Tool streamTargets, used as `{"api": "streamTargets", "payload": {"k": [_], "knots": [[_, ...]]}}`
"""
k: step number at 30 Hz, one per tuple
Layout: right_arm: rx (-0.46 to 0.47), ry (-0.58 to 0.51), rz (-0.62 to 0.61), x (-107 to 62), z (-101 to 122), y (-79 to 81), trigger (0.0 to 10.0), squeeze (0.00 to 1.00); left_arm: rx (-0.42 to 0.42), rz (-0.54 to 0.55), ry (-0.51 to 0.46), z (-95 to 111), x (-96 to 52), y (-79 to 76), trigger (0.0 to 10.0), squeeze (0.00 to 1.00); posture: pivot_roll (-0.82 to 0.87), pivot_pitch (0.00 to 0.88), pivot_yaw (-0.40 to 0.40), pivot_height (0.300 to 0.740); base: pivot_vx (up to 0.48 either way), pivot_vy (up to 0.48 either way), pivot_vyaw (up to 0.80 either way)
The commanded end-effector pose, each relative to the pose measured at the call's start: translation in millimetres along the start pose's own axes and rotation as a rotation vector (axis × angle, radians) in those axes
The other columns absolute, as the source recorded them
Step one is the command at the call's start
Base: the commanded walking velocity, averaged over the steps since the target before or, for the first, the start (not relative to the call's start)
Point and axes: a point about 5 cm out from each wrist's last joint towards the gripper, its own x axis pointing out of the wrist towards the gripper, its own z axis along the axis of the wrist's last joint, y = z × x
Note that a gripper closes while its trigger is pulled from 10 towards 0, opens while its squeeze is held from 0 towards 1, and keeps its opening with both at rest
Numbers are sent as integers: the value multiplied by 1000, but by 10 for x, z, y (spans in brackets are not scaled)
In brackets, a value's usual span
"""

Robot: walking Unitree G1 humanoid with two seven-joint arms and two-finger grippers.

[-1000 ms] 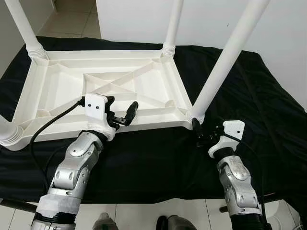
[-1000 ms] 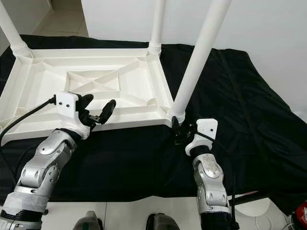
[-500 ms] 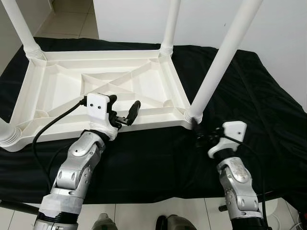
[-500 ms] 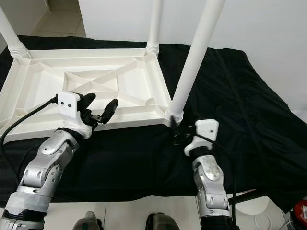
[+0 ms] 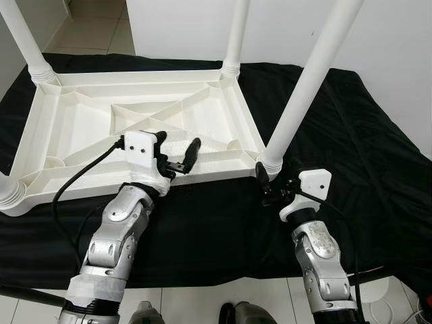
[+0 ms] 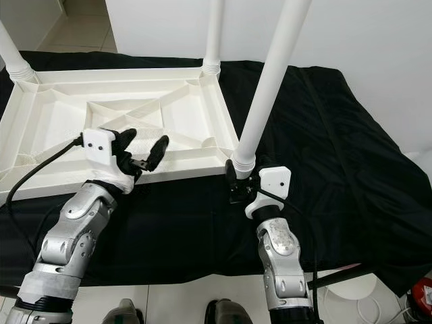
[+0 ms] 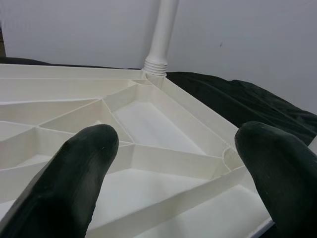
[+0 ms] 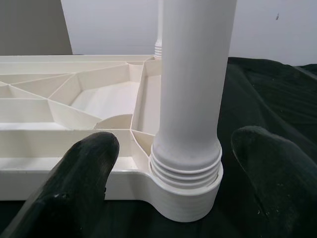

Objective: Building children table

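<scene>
Left eye view gives you the white plastic table (image 5: 135,128) lying upside down on a black cloth (image 5: 351,155), ribbed underside up, legs standing up from its corners. You see the near right leg (image 5: 307,81) rising at a slant from its corner socket (image 5: 270,162), the far right leg (image 5: 234,37) upright behind it, the far left leg (image 5: 25,40) at the far left corner, and the base of a near left leg (image 5: 10,192) at the picture's left edge.

Your left gripper (image 5: 177,154) hovers over the table's near rim, fingers spread wide, gripping nothing; the left wrist view shows both black fingers (image 7: 74,178) apart with the ribbed underside (image 7: 148,129) between and beyond them. A black cable (image 5: 77,179) runs from the wrist camera housing down along the left arm.

Your right gripper (image 5: 264,189) sits just near of the near right leg's socket, released, one finger to each side; in the right wrist view the fingers (image 8: 79,178) flank the threaded collar (image 8: 185,171) without clearly touching it. Pale tiled floor (image 5: 101,27) shows at far left, a white wall (image 5: 398,40) behind the cloth.
</scene>
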Motion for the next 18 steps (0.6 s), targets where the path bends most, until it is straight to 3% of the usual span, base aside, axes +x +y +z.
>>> {"api": "streamTargets", "payload": {"k": [1, 6, 11, 18], "knots": [[-18, -9, 1, -15, 18, 5, 10000, 0, 9, 46, -2, -12, -29, -11, 10000, 0, 52, 77, -46, 740, 0, 0, 0], [-27, -15, -1, -19, 40, 8, 10000, 0, 17, 36, 2, -19, -50, -39, 10000, 0, 52, 77, -46, 740, 0, 0, 0], [-49, -32, -45, -55, 107, -49, 10000, 0, 12, 62, -15, 10, -178, -71, 10000, 0, 48, 74, -39, 740, 0, 0, 0], [-52, -38, -59, -18, 105, -72, 10000, 0, -3, 119, -28, -7, -171, -7, 10000, 0, 50, 68, -42, 740, 0, 0, 0]]}}
